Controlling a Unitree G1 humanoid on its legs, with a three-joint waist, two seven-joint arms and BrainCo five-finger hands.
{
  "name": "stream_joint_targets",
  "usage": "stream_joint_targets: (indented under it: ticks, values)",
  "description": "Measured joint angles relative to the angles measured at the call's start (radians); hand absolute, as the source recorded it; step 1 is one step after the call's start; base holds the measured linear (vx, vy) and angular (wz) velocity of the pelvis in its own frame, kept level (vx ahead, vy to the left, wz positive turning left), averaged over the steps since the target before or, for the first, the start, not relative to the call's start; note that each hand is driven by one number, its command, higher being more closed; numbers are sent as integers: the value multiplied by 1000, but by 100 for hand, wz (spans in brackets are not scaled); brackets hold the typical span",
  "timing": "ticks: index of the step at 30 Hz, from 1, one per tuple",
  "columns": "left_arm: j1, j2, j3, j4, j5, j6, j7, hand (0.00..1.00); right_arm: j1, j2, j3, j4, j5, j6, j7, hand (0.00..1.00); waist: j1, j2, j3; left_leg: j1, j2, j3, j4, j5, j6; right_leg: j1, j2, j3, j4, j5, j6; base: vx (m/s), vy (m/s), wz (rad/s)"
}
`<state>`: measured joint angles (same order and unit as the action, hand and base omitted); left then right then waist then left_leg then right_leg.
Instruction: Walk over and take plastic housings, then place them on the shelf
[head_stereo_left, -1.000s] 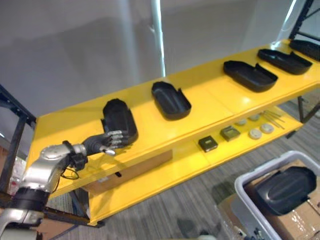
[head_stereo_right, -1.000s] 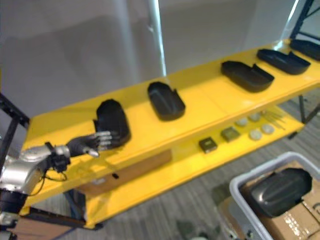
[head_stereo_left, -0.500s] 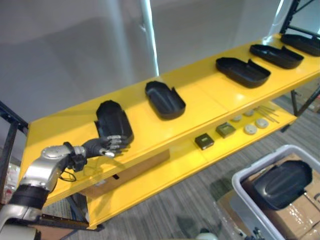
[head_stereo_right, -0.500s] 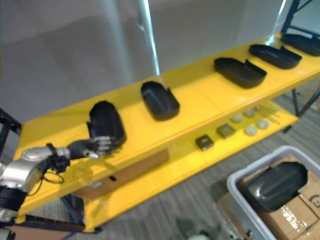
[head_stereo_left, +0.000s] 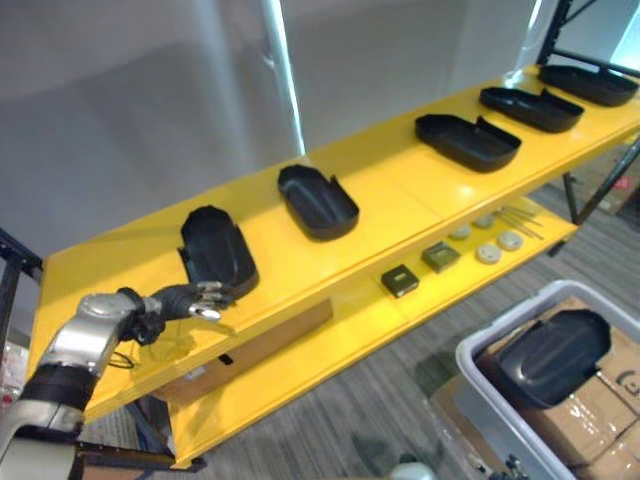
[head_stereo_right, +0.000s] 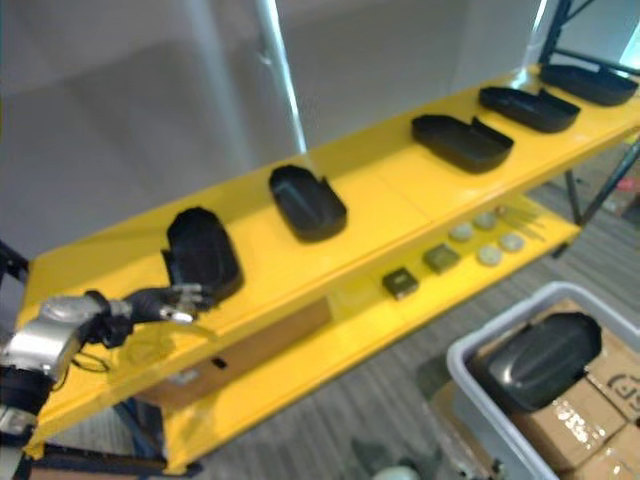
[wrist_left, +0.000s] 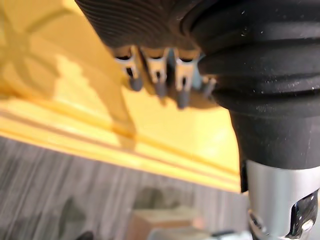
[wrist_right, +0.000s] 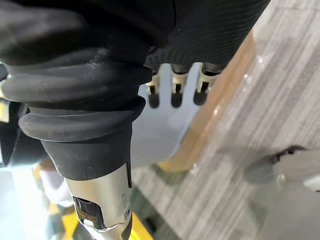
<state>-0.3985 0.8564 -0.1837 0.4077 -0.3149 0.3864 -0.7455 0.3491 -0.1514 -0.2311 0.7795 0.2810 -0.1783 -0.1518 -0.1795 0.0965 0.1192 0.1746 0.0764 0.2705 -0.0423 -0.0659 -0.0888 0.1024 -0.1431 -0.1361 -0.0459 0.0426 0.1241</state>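
Observation:
Several black plastic housings lie in a row on the yellow shelf (head_stereo_left: 400, 205). The leftmost housing (head_stereo_left: 217, 252) lies flat near the shelf's left end. My left hand (head_stereo_left: 198, 300) hovers over the shelf's front edge just short of that housing's near end, open and holding nothing. Along the shelf to the right follow a second housing (head_stereo_left: 317, 201), a third (head_stereo_left: 467, 142) and more beyond. Another housing (head_stereo_left: 553, 355) lies in the grey bin (head_stereo_left: 468, 368) at the lower right. My right hand (wrist_right: 175, 92) hangs open above the floor.
The lower yellow shelf carries two small square parts (head_stereo_left: 400, 280) and round discs (head_stereo_left: 488, 253). A cardboard box (head_stereo_left: 255, 342) sits under the top shelf. Cardboard boxes (head_stereo_left: 600, 415) fill the bin around the housing. Dark rack posts (head_stereo_left: 12, 275) stand at the shelf's ends.
My left hand has drawn back off the leftmost housing toward the shelf's front edge; the housing stays on the shelf. The whole picture has shifted as the camera moved.

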Motion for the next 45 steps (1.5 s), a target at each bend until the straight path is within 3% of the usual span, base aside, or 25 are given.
stream_joint_targets:
  ticks: [10,19,22,27,31,33,35,37,39,40,42,43,45]
  values:
    - [-16,-7,-1,45,-1,-17,129,0,0,6,0,0,0,-3,-2,0,-13,-5,4,1,1,3,0,0,0,-1,1,2,0,0,0,0,0,0]
    - [-16,-51,-1,86,-35,-51,147,0,2,15,0,0,-1,-2,-2,0,-20,-6,5,0,3,15,0,0,-1,-11,3,12,5,0,0,-3,-3,-2]
    - [-20,-40,-17,32,-139,-56,46,0,3,15,-1,0,-1,-2,-1,0,-20,-6,5,0,3,15,0,0,-1,-11,2,12,7,0,0,0,0,0]
    - [-20,-31,-38,-171,-424,-64,-102,0,4,12,-1,0,-3,0,0,0,-10,8,7,5,2,17,1,0,-1,-10,0,13,12,0,0,0,0,0]
    - [-19,-34,-36,-309,-648,-119,-142,0,2,3,-1,-1,-22,2,1,0,-9,20,8,16,4,23,-2,-5,-2,2,3,21,10,-1,-3,-9,-2,-4]
    - [-14,-43,-25,-390,-700,-152,-134,0,-1,-1,-1,-5,-22,2,1,0,0,23,6,17,5,33,-3,-9,-3,2,5,28,4,-4,-7,-37,-2,-11]
    - [6,-71,19,-478,-749,-184,-103,0,-2,-7,-1,-24,-24,2,1,0,2,23,5,17,4,34,-6,-8,-3,2,4,28,3,-1,-3,-14,-3,-4]
    - [71,-166,145,-563,-796,-272,18,0,-5,-10,-3,-28,-38,1,-1,0,3,32,-2,21,4,35,-14,-7,-3,2,7,29,2,0,0,0,0,0]
    - [135,-239,259,-591,-787,-326,129,0,-6,-3,-3,-29,-42,-2,-4,0,10,32,-3,25,6,34,-17,-6,-4,5,10,29,2,0,0,15,-6,0]
    - [158,-259,288,-595,-753,-359,180,0,-5,1,-3,-29,-41,-6,-8,0,14,31,-3,26,7,34,-17,-6,-4,6,10,29,2,0,0,0,0,0]
    - [278,-358,382,-604,-602,-459,372,0,-4,34,-25,-52,-29,-34,-43,0,40,20,-7,25,8,31,-17,-6,-4,8,12,27,1,0,-1,-1,-8,3]
    - [317,-394,403,-608,-572,-476,412,0,-2,48,-34,-67,-16,-48,-52,0,45,15,-10,23,8,28,-17,-6,-4,8,12,26,1,0,-1,2,-17,13]
    - [482,-563,478,-638,-409,-553,558,0,11,108,-53,-158,0,-106,-88,0,59,-8,-16,23,8,5,-16,-7,-4,22,11,7,-2,0,-2,2,-18,24]
